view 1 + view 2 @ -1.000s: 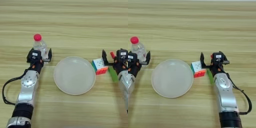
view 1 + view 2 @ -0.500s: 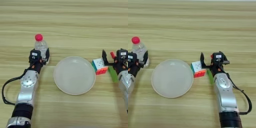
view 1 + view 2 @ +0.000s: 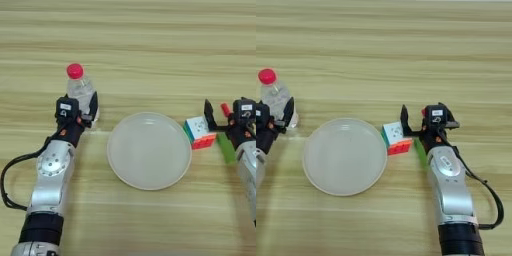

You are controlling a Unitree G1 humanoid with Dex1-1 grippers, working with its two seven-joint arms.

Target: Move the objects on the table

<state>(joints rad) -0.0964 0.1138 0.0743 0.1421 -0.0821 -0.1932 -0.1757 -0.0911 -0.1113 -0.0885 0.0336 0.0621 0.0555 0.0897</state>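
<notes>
A small clear bottle (image 3: pixel 81 94) with a red cap stands upright at the left of the table (image 3: pixel 150 45). My left gripper (image 3: pixel 80 109) is shut on its lower body, and one black finger (image 3: pixel 290 108) presses against its right side. A multicoloured cube (image 3: pixel 199 133) with white, green and red faces lies just right of the plate. My right gripper (image 3: pixel 427 122) is open at the cube's right. Its left finger (image 3: pixel 404 118) stands by the cube's far right corner, and the cube lies outside the jaws.
A round white plate (image 3: pixel 149 150) sits in the middle between the two arms. A flat green block (image 3: pixel 420 150) lies partly under my right arm. The red tip of a marker (image 3: pixel 225 107) shows between the right gripper's fingers.
The left gripper's fingers have drawn in against the bottle, which shifted slightly. The right arm, cube and plate have not moved.
</notes>
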